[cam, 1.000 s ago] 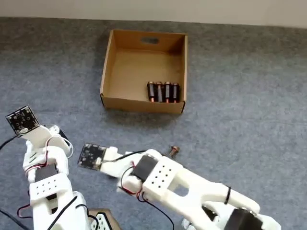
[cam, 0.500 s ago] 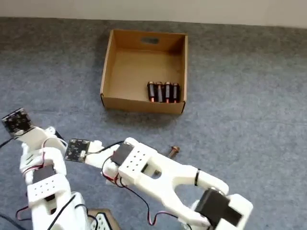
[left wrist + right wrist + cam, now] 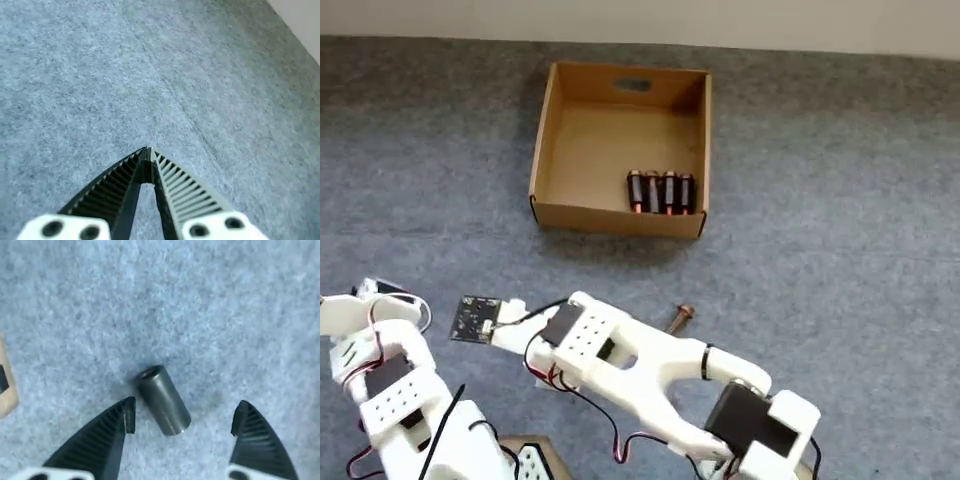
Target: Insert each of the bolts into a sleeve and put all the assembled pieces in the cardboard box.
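Grey carpet (image 3: 840, 200) w/ cardboard box (image 3: 542, 140), bolt (image 3: 681, 318); pale wall (image 3: 720, 20) behind

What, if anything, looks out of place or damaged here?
Nothing stands out. Four assembled pieces lie in a neat row in the cardboard box. One bolt lies loose on the carpet, and a sleeve lies on its side by the open right gripper, neither assembled yet.

Probably a robotics lab bench, grey carpet-like mat (image 3: 840, 200), white printed arms (image 3: 650, 365), pale wall (image 3: 720, 18) behind
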Motion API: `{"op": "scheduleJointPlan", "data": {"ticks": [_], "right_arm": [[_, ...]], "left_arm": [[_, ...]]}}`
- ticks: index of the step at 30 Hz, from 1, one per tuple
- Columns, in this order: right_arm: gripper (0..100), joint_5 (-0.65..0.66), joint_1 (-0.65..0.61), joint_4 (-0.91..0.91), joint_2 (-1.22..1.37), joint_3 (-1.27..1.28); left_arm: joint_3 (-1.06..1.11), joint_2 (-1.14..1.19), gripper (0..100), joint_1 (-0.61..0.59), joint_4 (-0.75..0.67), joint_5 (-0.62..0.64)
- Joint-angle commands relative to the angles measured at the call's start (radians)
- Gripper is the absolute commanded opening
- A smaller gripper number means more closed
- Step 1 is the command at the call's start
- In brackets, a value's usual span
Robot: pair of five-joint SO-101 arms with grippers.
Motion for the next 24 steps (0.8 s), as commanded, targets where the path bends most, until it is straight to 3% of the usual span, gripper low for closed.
{"op": "scheduleJointPlan", "data": {"ticks": [1, 8, 13, 14, 24], "right_arm": [[29.6, 0.017, -0.005, -0.016, 0.018, -0.050], [26.8, 0.018, 0.001, -0.016, 0.062, -0.050], [1.5, 0.009, 0.021, -0.025, 0.061, -0.101], [0.2, 0.008, 0.035, -0.022, 0.061, -0.113], [0.6, -0.299, 0.283, 0.081, 0.022, -0.186]], "left_arm": [[-0.041, -0.016, 1, -0.007, -0.021, 0.009], [-0.041, -0.016, 1, -0.005, -0.021, 0.006], [-0.039, -0.016, 1, -0.004, -0.021, 0.005], [-0.039, -0.016, 1, -0.004, -0.021, 0.005], [-0.025, -0.022, 1, -0.004, -0.026, 0.005]]}}
